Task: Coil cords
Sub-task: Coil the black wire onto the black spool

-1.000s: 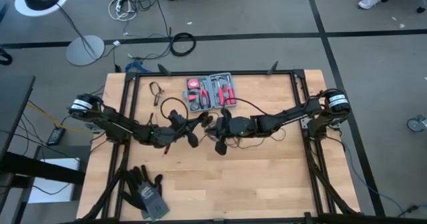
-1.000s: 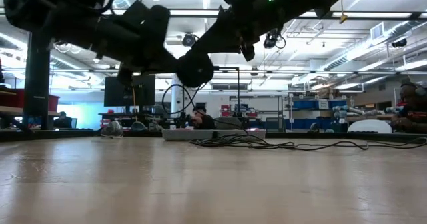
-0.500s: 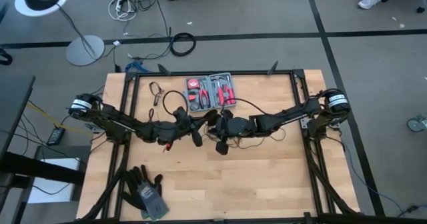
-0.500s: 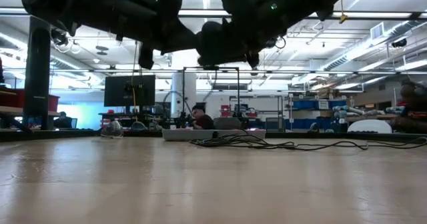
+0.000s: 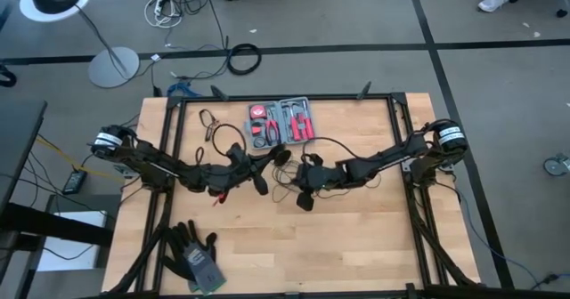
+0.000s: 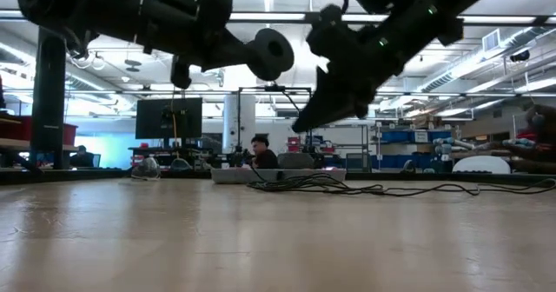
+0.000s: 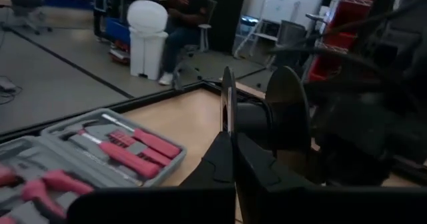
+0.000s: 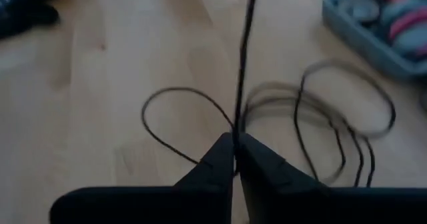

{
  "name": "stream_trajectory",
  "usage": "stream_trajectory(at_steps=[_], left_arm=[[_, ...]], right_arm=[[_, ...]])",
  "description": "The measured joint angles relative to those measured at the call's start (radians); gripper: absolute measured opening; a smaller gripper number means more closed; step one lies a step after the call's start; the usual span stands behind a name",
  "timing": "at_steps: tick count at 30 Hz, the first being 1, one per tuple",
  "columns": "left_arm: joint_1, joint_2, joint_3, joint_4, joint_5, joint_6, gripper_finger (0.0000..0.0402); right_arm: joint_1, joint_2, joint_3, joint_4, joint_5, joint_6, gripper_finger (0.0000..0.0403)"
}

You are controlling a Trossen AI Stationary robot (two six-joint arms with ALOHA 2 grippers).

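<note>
While the left claw (image 5: 259,180) stays mid-counter pinching the cord's spool (image 7: 285,127), the right claw (image 5: 305,195) has drawn back toward its own side, pressed together on the cord (image 8: 243,57). Slack loops (image 5: 280,176) lie on the counter (image 5: 356,237) below the tool kit (image 5: 281,124), so coiling looks partly done.

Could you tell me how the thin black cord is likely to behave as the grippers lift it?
The cord lies in loose loops, so it is probably floppy and light. Its spool, held by the left gripper, might swing it. The right gripper pinches it; it could slip.
</note>
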Motion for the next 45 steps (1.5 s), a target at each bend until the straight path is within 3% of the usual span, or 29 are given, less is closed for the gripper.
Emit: stream_trajectory(at_steps=[10, 16, 21, 26, 29, 35, 40, 45], left_arm=[[-0.045, -0.001, -0.143, 0.245, -0.043, -0.003, 0.0000], [-0.056, -0.001, -0.216, 0.392, -0.049, -0.003, 0.0000], [-0.056, -0.001, -0.260, 0.505, -0.048, 0.007, 0.0000], [-0.056, -0.001, -0.279, 0.582, -0.049, 0.051, 0.0000], [-0.056, -0.001, -0.277, 0.610, -0.041, 0.068, 0.0000], [-0.056, -0.005, -0.276, 0.628, -0.025, 0.082, 0.0000], [-0.056, -0.007, -0.265, 0.633, -0.007, 0.081, 0.0000], [-0.056, -0.007, -0.251, 0.634, 0.027, 0.095, 0.0000]], right_arm=[[0.075, -0.012, -0.178, 0.061, 0.000, 0.201, 0.0023], [0.174, -0.136, -0.312, 0.015, 0.030, 0.405, 0.0021], [0.265, -0.308, -0.415, 0.005, 0.237, 0.514, 0.0009], [0.273, -0.367, -0.453, 0.155, 0.465, 0.433, 0.0002], [0.221, -0.302, -0.453, 0.357, 0.468, 0.291, 0.0005], [0.101, -0.059, -0.407, 0.737, 0.279, 0.032, 0.0032], [0.023, 0.131, -0.274, 0.826, 0.137, -0.078, 0.0077], [-0.019, 0.239, -0.139, 0.829, 0.111, -0.173, 0.0126]])
